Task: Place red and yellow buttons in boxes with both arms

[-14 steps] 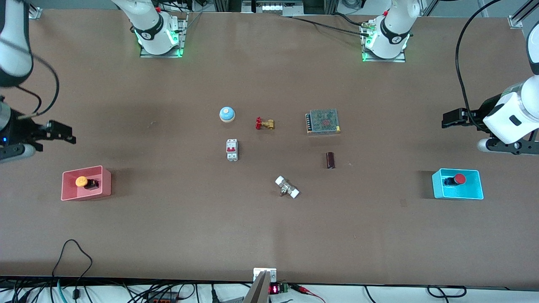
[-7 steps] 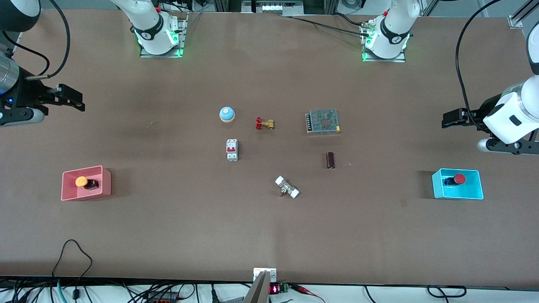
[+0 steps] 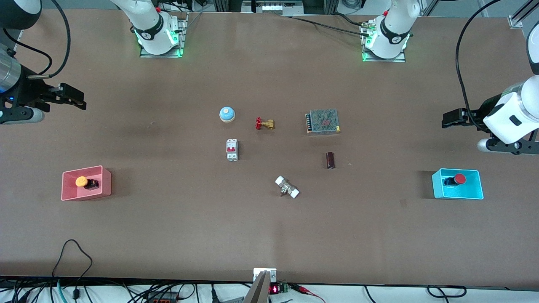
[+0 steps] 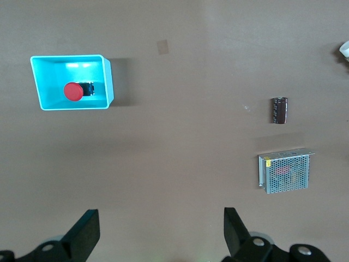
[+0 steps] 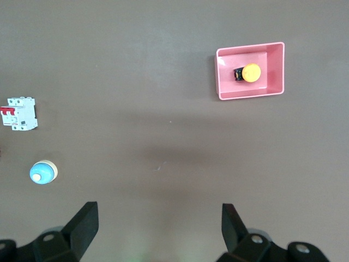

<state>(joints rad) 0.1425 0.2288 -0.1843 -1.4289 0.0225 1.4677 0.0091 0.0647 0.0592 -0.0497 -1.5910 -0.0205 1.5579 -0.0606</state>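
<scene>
The yellow button (image 3: 81, 181) lies in the pink box (image 3: 107, 183) toward the right arm's end of the table. The red button (image 3: 459, 178) lies in the cyan box (image 3: 436, 186) toward the left arm's end. My right gripper (image 3: 81, 101) is open and empty, up in the air over bare table near the pink box. My left gripper (image 3: 445, 119) is open and empty, over bare table near the cyan box. The right wrist view shows the right gripper (image 5: 159, 212) open, and the yellow button (image 5: 251, 72) in the pink box (image 5: 251, 95). The left wrist view shows the left gripper (image 4: 161, 218) open, and the red button (image 4: 72, 91) in the cyan box (image 4: 107, 82).
In the table's middle lie a pale blue dome (image 3: 227, 113), a brass valve with a red handle (image 3: 264, 123), a white circuit breaker (image 3: 232, 149), a metal mesh power supply (image 3: 323, 121), a dark cylinder (image 3: 330, 160) and a white-ended fitting (image 3: 287, 187).
My right gripper has moved away from the pink box toward the robots' bases, with little motion in the last half second. The left arm and all objects have not moved.
</scene>
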